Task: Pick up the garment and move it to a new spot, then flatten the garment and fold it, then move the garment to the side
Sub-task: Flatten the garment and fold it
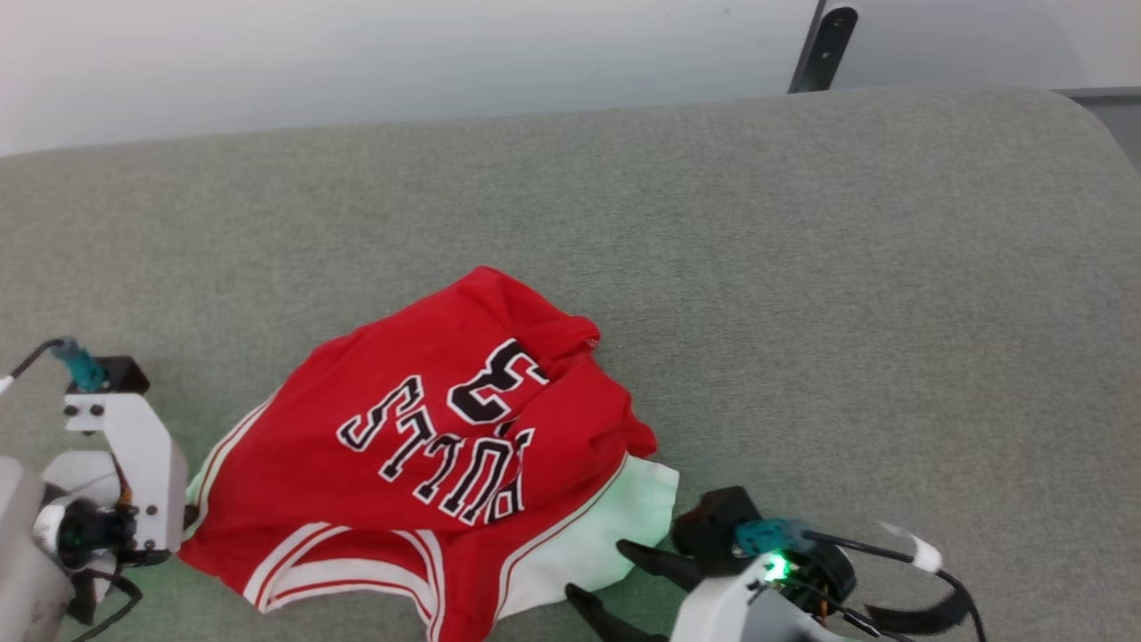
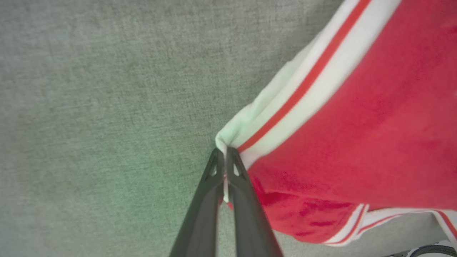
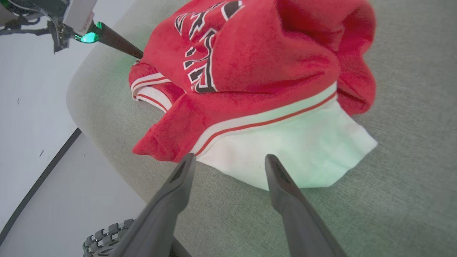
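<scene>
The garment, a red jersey with white sleeves, striped trim and black-and-white lettering, lies crumpled on the grey-green padded surface, lettering upside down in the head view. My left gripper is shut on the garment's white-and-red striped edge at its left corner; a thin fold of cloth shows between the fingers. In the right wrist view, the left gripper touches the far side of the garment. My right gripper stands open, and in its own view the right gripper straddles the edge of the white sleeve.
The padded surface's rounded near edge drops to a pale floor. A ribbed black wheel sits below that edge. A dark post stands behind the surface at the back right. Open fabric stretches to the right and rear.
</scene>
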`<state>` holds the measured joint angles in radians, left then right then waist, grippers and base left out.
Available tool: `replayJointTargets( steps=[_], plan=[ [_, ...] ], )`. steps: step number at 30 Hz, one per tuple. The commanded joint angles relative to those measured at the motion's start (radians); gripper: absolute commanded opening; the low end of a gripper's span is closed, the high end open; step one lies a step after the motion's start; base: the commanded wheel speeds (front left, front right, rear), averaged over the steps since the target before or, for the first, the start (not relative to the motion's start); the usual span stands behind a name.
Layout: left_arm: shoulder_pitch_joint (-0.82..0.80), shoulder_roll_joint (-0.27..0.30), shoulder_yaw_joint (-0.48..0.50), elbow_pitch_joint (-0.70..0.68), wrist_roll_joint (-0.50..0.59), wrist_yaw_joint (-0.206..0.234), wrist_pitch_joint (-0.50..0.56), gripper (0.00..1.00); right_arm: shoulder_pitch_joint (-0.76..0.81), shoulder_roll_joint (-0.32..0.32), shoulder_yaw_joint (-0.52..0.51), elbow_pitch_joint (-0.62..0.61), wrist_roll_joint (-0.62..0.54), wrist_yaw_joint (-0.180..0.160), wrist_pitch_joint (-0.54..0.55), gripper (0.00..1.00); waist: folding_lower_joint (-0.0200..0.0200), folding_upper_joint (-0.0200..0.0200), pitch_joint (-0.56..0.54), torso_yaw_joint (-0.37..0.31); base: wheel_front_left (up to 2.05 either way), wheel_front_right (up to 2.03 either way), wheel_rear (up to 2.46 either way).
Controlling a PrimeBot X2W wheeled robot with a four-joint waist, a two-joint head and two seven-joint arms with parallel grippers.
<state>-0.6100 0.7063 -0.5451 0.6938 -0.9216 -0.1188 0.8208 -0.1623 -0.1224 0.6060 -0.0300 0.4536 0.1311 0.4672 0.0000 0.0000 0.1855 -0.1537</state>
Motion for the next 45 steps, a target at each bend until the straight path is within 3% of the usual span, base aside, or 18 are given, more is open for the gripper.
replayJointTargets(
  steps=[1, 18, 31, 35, 36, 38, 45],
  plan=[
    [0.013, -0.033, -0.020, 0.008, 0.007, -0.006, 0.000, 0.00, -0.020, 0.005, 0.011, 0.007, 0.003, -0.001, 0.011, 1.00, 0.0000, 0.0000, -0.001, 0.010, 0.00, 0.00, 0.00],
    [-0.097, -0.104, -0.082, 0.022, -0.001, -0.015, -0.033, 0.00, -0.100, 0.057, 0.039, 0.089, -0.157, -0.001, 0.249, 1.00, 0.0000, 0.0000, 0.027, 0.093, 0.00, 0.00, 0.00],
    [-0.132, -0.132, -0.146, 0.033, -0.055, -0.015, -0.080, 0.00, -0.209, 0.061, 0.115, 0.235, -0.333, -0.001, 0.292, 1.00, 0.0000, 0.0000, 0.047, 0.124, 0.00, 0.00, 0.00],
    [-0.142, -0.134, -0.168, 0.036, -0.073, -0.016, -0.090, 0.00, -0.224, 0.063, 0.126, 0.278, -0.337, -0.001, 0.295, 1.00, 0.0000, 0.0000, 0.047, 0.131, 0.00, 0.00, 0.00],
    [-0.144, -0.133, -0.174, 0.037, -0.078, -0.016, -0.093, 0.00, -0.226, 0.064, 0.126, 0.285, -0.331, -0.001, 0.297, 0.75, 0.0000, 0.0000, 0.047, 0.132, 0.00, 0.00, 0.00],
    [-0.146, -0.129, -0.185, 0.041, -0.087, -0.016, -0.100, 0.00, -0.231, 0.065, 0.121, 0.293, -0.341, -0.001, 0.288, 0.00, 0.0000, 0.0000, 0.047, 0.133, 0.00, 0.00, 0.00],
    [-0.153, -0.108, -0.219, 0.055, -0.120, -0.016, -0.112, 0.00, -0.228, 0.066, 0.096, 0.289, -0.297, -0.001, 0.304, 0.00, 0.0000, 0.0000, 0.039, 0.125, 0.00, 0.00, 0.00]
  ],
)
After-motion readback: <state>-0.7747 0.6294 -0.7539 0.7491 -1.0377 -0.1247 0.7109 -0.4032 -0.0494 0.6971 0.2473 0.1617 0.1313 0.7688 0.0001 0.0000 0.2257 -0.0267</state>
